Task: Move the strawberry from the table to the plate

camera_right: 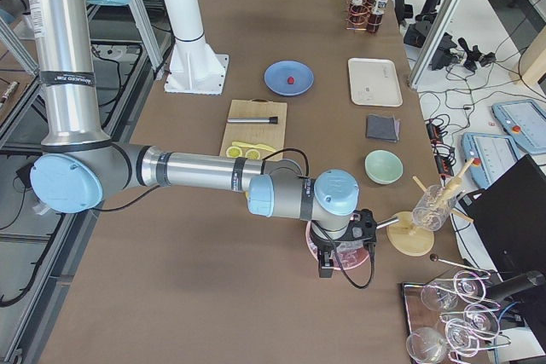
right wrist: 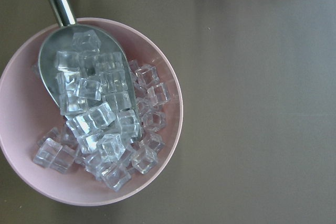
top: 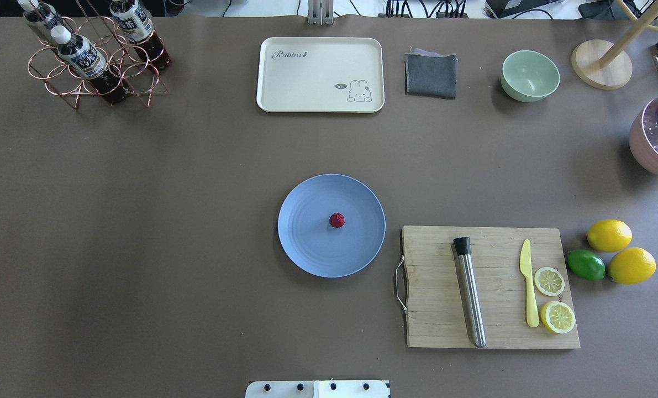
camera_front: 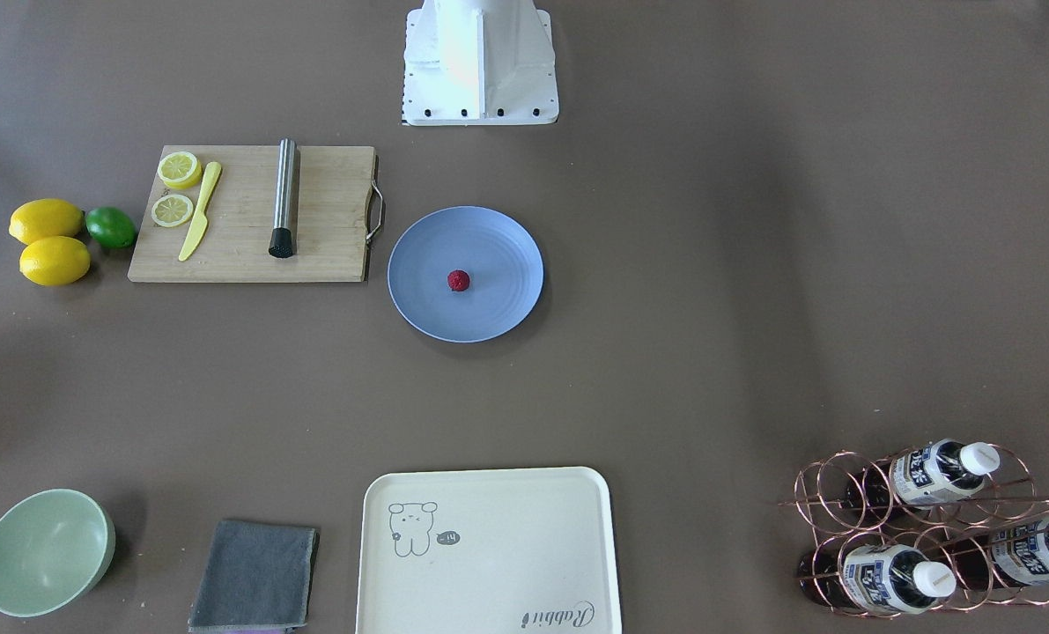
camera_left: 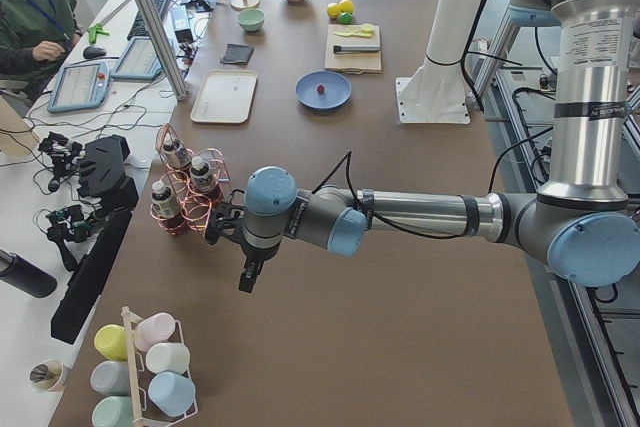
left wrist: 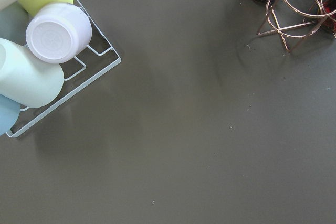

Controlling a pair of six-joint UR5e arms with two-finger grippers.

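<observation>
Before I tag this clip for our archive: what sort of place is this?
Probably a robotics lab staged as a drinks bar: a robot arm reaches over the table, with an ice bowl and an operator's tablet nearby.

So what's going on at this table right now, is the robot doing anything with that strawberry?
Nothing is being handled at this moment. The strawberry lies near the middle of the blue plate, with no gripper near it. Both arms are out at the table's ends: the left gripper hangs over bare table, and the right gripper hangs over a pink bowl of ice cubes. I cannot tell whether either gripper is open or shut.
</observation>
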